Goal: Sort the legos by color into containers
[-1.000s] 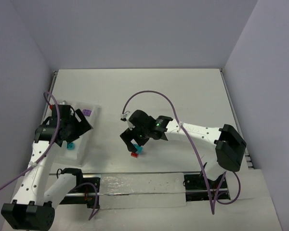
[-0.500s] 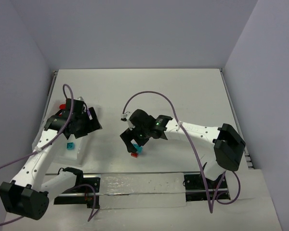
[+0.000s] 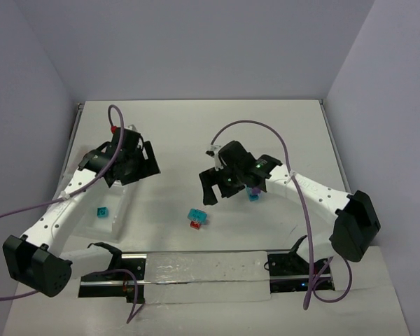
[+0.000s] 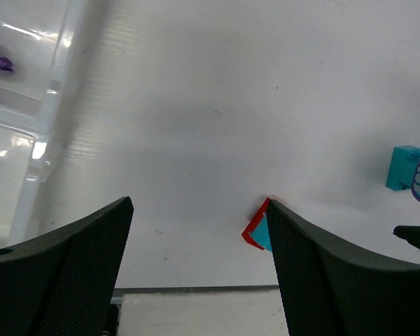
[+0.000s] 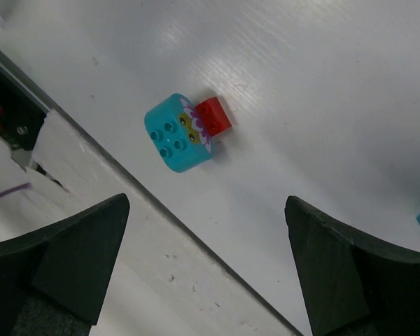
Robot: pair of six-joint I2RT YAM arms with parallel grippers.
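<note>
i see the white table (image 3: 280, 133) carrying the clear tray (image 3: 119, 222) along its left side. near the middle, a cyan brick joined to a red one (image 3: 196, 218) lies on the bare surface. a cyan and purple pair (image 3: 253, 194) sits apart to its right.

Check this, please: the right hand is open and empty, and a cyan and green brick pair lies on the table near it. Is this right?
Only the colour is wrong: the pair is cyan and red, not green, as the right wrist view shows. The right hand is open and empty, and the pair lies on the table near it.
</note>
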